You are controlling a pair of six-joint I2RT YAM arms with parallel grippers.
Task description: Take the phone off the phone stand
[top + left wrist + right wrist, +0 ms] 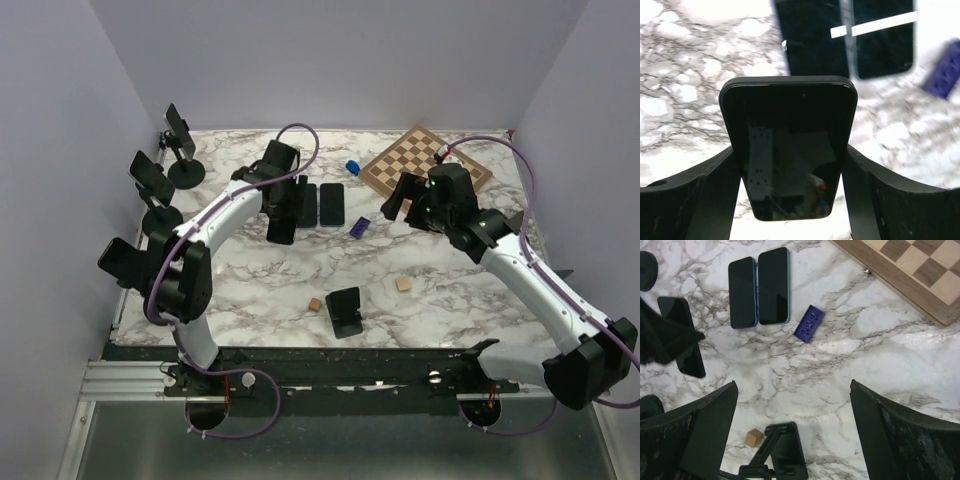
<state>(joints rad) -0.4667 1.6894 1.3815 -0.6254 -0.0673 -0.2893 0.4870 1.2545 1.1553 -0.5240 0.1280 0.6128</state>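
Between left gripper [790, 160] jaws, phone [788, 115]

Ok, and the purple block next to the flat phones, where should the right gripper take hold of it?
Come straight down and pinch the purple block across its narrow width, fingers on its two long sides. It lies flat and diagonal on the table, so turn the open right gripper to match. The phone beside it leaves the tighter gap.
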